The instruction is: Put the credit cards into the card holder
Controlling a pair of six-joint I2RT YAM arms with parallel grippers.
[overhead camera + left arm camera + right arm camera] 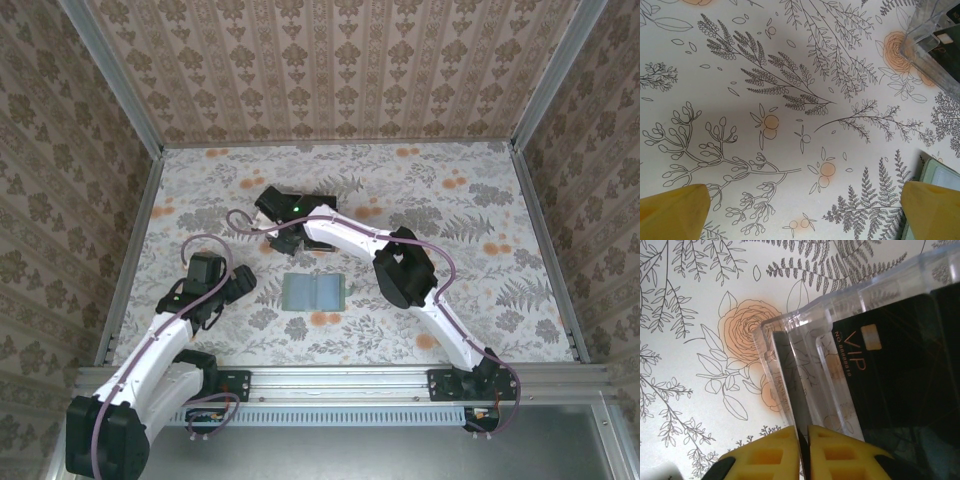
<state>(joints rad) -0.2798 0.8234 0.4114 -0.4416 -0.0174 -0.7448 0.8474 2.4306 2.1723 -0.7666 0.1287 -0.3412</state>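
Right claw (pixel 802 452) is pinched narrow on a thin dark card (pixel 790 390), seen edge-on, standing in the end slot of the clear rack (pixel 807 335). The fingertips nearly touch, with only the card's thickness between them. Where along the card's edge the claw sits cannot be told. A second black one, the VIP card (pixel 900 370), lies face up in the rack just beside it, with a pale chip mark and orange lettering visible.

Holder (pixel 315 292) lies flat and spread out on the surface (pixel 450 200) near the middle, nearer the arm bases than the rack. Its edge also shows at the right of the left wrist view. Left claw (pixel 805 215) is spread wide, holds nothing, and hovers over bare surface near the holder without touching it.

Handling, judged:
- **Cards:** light, stiff, thin and glossy. They are likely slippery between the pads and prone to swivel if pinched at a corner.
- **Grip:** best on the free edge near its middle, with the fingers flat on the two faces.
- **Lift:** should run straight along the slot. A tilted pull could bind the card on the slot walls or drag the rack, which looks light, along with it.
- **Holder:** looks soft and thin, and its pocket mouth is probably tight. The card's leading edge needs a shallow, square approach. The holder may skid on the surface unless the left claw pins it down.
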